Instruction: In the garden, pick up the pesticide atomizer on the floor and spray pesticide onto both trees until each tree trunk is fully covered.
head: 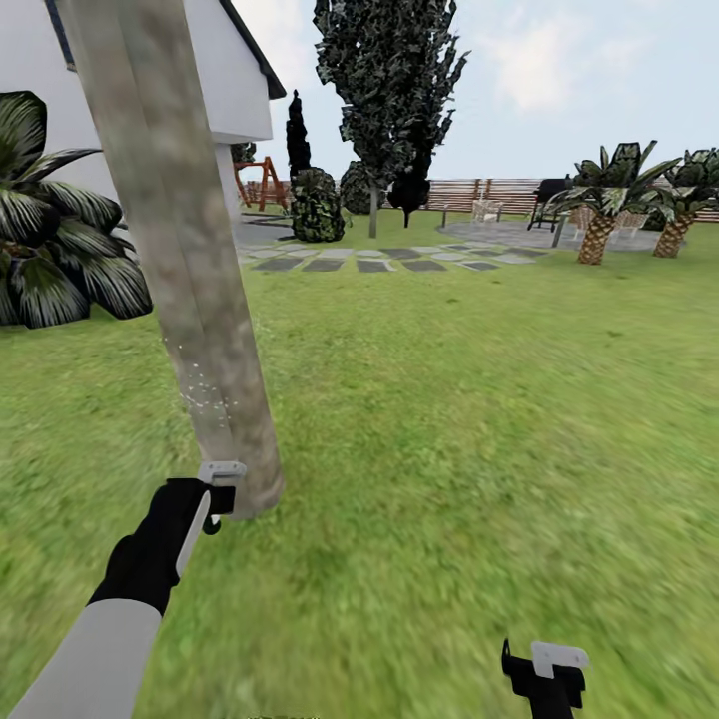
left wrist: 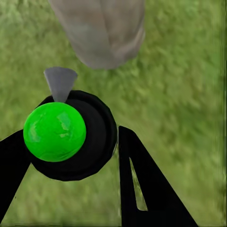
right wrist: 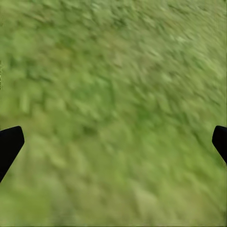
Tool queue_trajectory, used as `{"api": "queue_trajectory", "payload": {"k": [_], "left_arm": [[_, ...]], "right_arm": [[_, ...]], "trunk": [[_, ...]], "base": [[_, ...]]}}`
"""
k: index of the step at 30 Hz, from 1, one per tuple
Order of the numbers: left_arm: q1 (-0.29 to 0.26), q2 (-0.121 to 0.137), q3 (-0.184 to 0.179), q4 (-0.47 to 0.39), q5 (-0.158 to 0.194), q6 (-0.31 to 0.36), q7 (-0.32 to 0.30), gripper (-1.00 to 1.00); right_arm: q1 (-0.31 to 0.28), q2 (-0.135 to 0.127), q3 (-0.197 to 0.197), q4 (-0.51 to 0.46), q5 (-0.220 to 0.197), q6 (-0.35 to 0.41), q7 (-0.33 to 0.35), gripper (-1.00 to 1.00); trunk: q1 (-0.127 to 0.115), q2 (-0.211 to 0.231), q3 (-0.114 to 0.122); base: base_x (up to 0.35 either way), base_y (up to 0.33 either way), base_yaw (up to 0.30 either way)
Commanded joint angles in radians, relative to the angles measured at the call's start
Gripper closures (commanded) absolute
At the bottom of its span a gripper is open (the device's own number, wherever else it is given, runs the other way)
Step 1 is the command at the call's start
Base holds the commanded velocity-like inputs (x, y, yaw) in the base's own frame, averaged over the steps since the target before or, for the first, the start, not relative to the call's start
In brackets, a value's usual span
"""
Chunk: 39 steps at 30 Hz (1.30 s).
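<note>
My left gripper [head: 221, 493] is low over the lawn, right beside the base of a thick mottled grey-brown tree trunk [head: 190, 280]. In the left wrist view the gripper [left wrist: 73, 135] is shut on the pesticide atomizer [left wrist: 97, 142]. The atomizer is a round black body with a bright green ball on top, and its grey nozzle [left wrist: 60, 81] points at the trunk [left wrist: 104, 33]. Faint white specks [head: 203, 391] dot the trunk above the gripper. A second tree [head: 384, 100] stands far back across the grass. My right gripper [head: 545, 667] hangs open over bare grass, its fingertips [right wrist: 10, 142] wide apart.
A dark palm bush [head: 55, 240] and a white house wall [head: 240, 90] stand left of the trunk. Grey stepping stones [head: 374, 262] lie ahead, with two short palms [head: 599, 215] and a slat fence [head: 469, 192] at the back right. Open lawn [head: 479, 419] spreads to the right.
</note>
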Motion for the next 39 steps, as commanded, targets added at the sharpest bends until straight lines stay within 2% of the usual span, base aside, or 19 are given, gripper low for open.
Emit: {"api": "queue_trajectory", "payload": {"k": [1,2,4,17,39], "left_arm": [[-0.001,-0.006,0.000,-0.001,-0.012,0.004,-0.003,1.00],[-0.001,-0.018,0.000,-0.001,-0.013,0.003,-0.002,1.00],[-0.001,-0.024,0.000,-0.001,-0.013,0.003,-0.002,1.00],[-0.001,-0.023,0.002,-0.001,-0.016,0.001,0.003,1.00],[-0.001,-0.022,0.003,-0.001,-0.018,0.000,0.003,1.00]], "right_arm": [[0.000,0.000,0.006,0.000,0.000,-0.001,-0.005,-1.00],[0.000,0.000,0.006,0.000,0.000,-0.001,-0.005,-1.00],[0.000,0.000,0.006,0.000,0.000,-0.001,-0.005,-1.00],[0.000,0.000,0.006,-0.001,-0.001,-0.002,-0.005,-1.00],[0.000,-0.002,0.006,-0.001,-0.001,-0.002,-0.005,-1.00]], "trunk": [[0.000,0.000,-0.001],[0.000,0.000,-0.001],[0.000,0.000,-0.001],[0.000,0.000,-0.001],[0.000,0.000,-0.001]], "base": [[0.001,-0.278,0.266],[0.000,-0.279,0.273],[0.000,-0.279,0.276],[0.008,-0.279,0.266],[0.112,-0.279,0.028]]}}
